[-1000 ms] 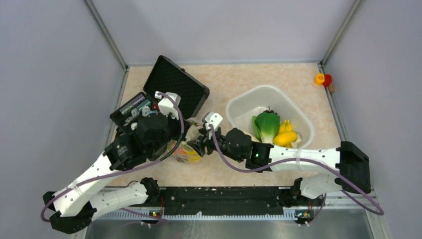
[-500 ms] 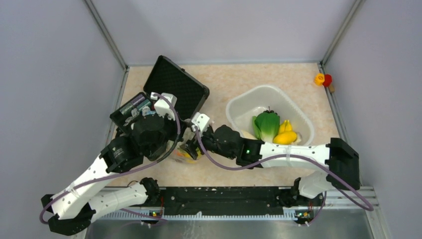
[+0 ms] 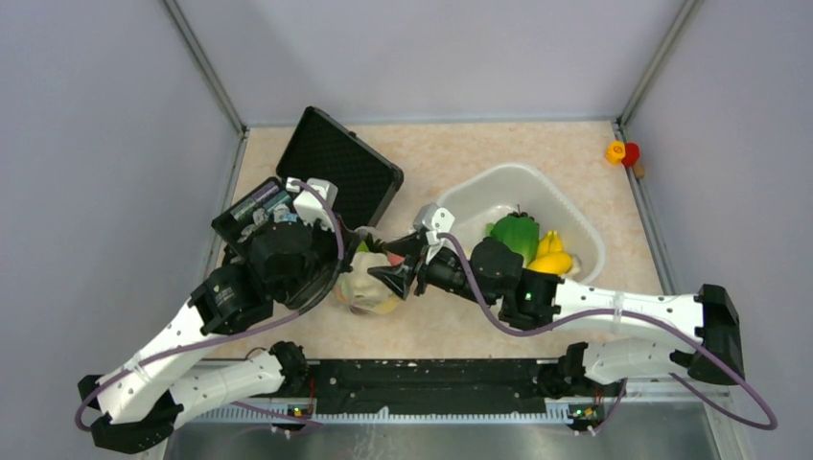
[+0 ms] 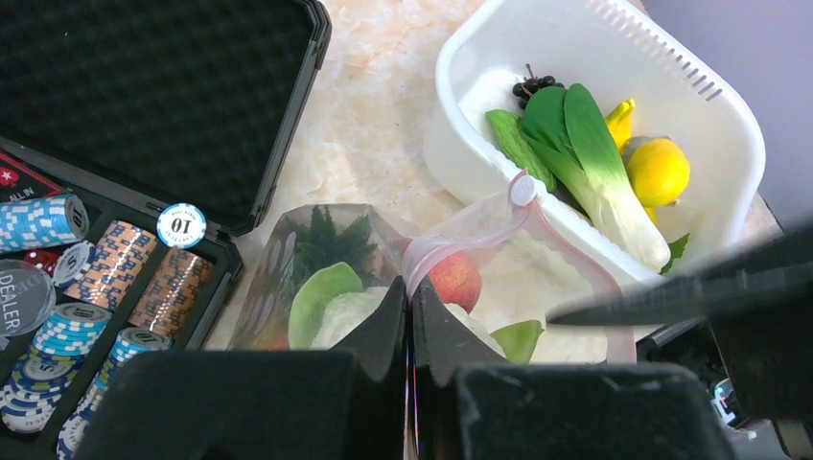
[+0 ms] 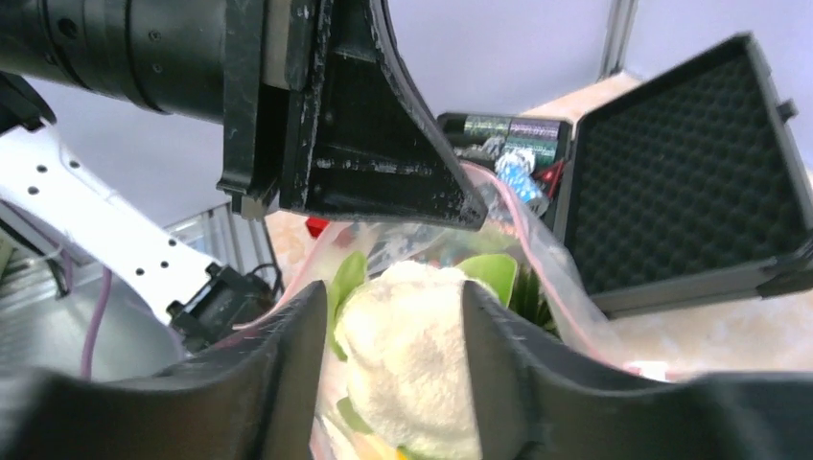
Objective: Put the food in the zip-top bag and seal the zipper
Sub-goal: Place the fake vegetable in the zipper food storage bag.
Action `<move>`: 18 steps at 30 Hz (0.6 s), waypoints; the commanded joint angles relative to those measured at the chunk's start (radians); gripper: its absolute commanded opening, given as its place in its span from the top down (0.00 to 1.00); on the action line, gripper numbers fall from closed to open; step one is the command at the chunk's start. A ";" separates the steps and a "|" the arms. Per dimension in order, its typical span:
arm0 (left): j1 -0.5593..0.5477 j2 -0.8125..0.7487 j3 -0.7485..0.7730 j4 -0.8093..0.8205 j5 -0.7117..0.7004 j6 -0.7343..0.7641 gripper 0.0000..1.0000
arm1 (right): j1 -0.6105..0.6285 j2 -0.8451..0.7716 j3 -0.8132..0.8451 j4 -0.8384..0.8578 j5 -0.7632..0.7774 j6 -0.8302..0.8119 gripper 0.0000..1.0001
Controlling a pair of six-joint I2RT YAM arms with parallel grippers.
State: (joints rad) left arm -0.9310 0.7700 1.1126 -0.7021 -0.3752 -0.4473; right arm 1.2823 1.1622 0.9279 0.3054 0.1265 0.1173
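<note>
The zip-top bag, its zipper pinched in the left gripper, may snag the spread-jawed right gripper and spill the cauliflower.

Soft even light, blurry right claw

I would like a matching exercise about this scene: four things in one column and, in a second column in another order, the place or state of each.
Things:
1. green leafy stalk
2. peach
3. poker chips
4. left end effector

Places or states:
A. in the black case
B. shut on the pink strip
C. inside the zip-top bag
D. lying in the white tub

Pairs: 1-D, 2-C, 3-A, 4-B.
</note>
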 commanded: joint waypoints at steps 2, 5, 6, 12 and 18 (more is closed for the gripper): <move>-0.002 -0.004 0.027 0.070 -0.010 -0.020 1.00 | 0.006 0.003 0.032 -0.119 -0.042 0.010 0.74; -0.002 -0.010 0.023 0.074 -0.008 -0.022 1.00 | 0.006 0.025 0.061 -0.234 -0.063 -0.022 0.81; -0.002 -0.010 0.021 0.076 -0.006 -0.023 1.00 | 0.006 0.037 0.069 -0.264 -0.062 -0.027 0.83; -0.001 0.001 0.020 0.081 0.002 -0.025 1.00 | 0.005 0.152 0.121 -0.294 -0.008 -0.040 0.84; -0.002 -0.008 0.016 0.073 -0.005 -0.025 1.00 | 0.006 0.199 0.181 -0.279 0.067 -0.018 0.71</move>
State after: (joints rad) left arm -0.9306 0.7788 1.1122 -0.7136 -0.3763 -0.4591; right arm 1.2827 1.3663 1.0649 0.0334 0.1238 0.0971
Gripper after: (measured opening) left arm 0.004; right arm 0.242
